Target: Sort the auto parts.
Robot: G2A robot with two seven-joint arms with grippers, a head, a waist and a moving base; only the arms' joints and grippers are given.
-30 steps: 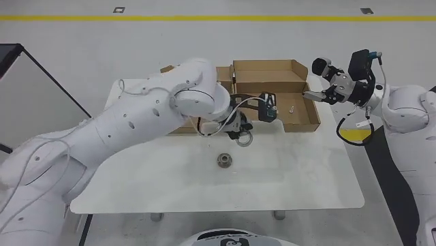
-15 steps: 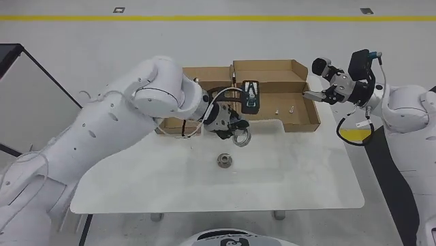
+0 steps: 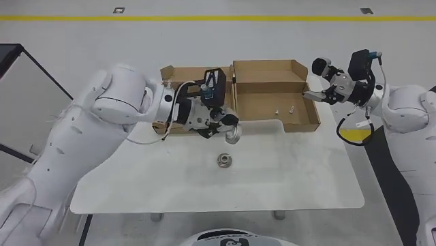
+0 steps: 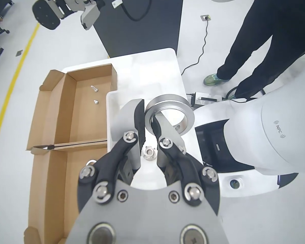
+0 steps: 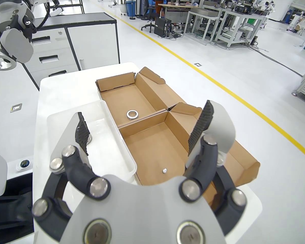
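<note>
Where its ribbed black pads (image 4: 139, 123) pinch one wall, the left hand (image 4: 147, 115) holds a smooth machined metal ring (image 4: 169, 114), one finger inside the bore, one outside. Directly beneath that hand a small flanged metal bushing (image 4: 149, 152) lies in a shallow white tray (image 4: 111, 107) on the table (image 4: 152, 62); brown cardboard boxes (image 4: 66, 112) sit just beside it. The right hand (image 5: 144, 111) hangs spread wide and empty, a second ring (image 5: 132, 114) in the box beyond its fingertips.

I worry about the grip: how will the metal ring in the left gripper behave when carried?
The metal ring looks thick and solid, so probably stiff and heavy for its size. Its polished wall may be slippery; the left gripper pinches only one side, so it could swing or slip.
</note>
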